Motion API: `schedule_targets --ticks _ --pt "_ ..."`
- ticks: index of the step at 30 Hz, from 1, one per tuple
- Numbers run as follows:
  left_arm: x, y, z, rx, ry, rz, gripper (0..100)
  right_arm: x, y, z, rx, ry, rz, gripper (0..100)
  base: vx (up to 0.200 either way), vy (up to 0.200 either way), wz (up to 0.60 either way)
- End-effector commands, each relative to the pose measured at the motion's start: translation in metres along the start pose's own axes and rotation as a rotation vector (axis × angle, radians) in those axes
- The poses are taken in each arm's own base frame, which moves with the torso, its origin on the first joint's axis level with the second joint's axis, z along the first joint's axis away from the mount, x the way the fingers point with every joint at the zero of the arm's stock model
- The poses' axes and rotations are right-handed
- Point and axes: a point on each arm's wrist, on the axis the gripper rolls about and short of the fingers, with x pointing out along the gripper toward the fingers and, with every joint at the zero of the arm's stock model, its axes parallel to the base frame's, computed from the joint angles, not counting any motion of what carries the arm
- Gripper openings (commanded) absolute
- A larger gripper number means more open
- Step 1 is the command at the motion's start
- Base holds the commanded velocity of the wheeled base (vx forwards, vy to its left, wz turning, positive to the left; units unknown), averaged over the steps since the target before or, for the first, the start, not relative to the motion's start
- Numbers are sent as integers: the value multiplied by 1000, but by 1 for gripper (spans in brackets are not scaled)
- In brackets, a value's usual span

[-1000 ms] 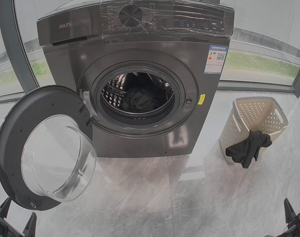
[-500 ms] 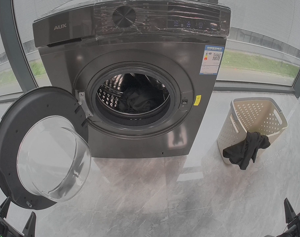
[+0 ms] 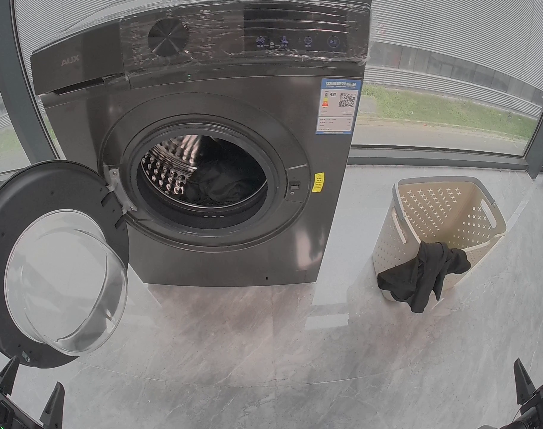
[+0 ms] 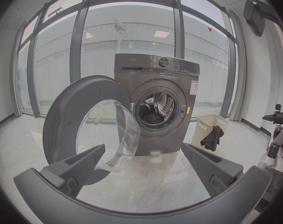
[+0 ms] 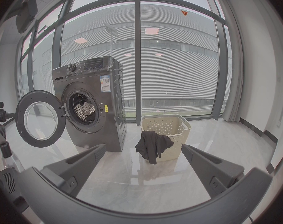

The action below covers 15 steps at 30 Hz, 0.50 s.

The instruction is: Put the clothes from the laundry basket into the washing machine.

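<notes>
**Both grippers spread and empty, low before the washer and basket**

The left gripper (image 3: pixel 33 382) sits low with its fingers wide apart and nothing between them. The right gripper (image 3: pixel 535 358) is likewise spread and empty. Both hang over the pale floor (image 3: pixel 271 353).

Closest to the left gripper, just ahead of it, is the door (image 3: pixel 21 210). It is swung fully open on its left-side hinge, and its glass bowl (image 3: pixel 65 281) bulges back toward the gripper. Farther ahead and to that gripper's right stands the washer (image 3: pixel 223 78), its round mouth facing both grippers. Deep in the drum (image 3: pixel 164 168), a dark heap of clothes (image 3: pixel 220 183) lies on the bottom.

Ahead of the right gripper and a little to its left, a black garment (image 3: pixel 423 272) is draped over the near rim of the basket (image 3: pixel 444 210). Its long axis runs up and down: the top is caught on the rim, and the loose ends dangle down the outer wall, pointing at the floor. Whether they touch the floor cannot be told. The basket stands right behind the garment with its mouth up. Its long axis lies crosswise to the right gripper, and it stands apart from the washer, off that machine's right front corner.

Farthest off, behind both, are the windows (image 3: pixel 462 90).
</notes>
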Motion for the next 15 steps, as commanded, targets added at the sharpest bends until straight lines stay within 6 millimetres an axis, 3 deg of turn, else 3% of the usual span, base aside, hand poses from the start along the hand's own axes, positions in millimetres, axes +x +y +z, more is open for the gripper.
schedule_targets --ticks 1,5,15 --pt "0 0 -5 -1 5 0 100 0 0 -4 0 2 1 100 0 0 0" --pt "0 0 -5 -1 5 0 100 0 0 -4 -2 2 1 100 0 0 0" --pt "0 0 -5 19 5 -6 100 0 0 -4 0 2 0 100 0 -200 0"
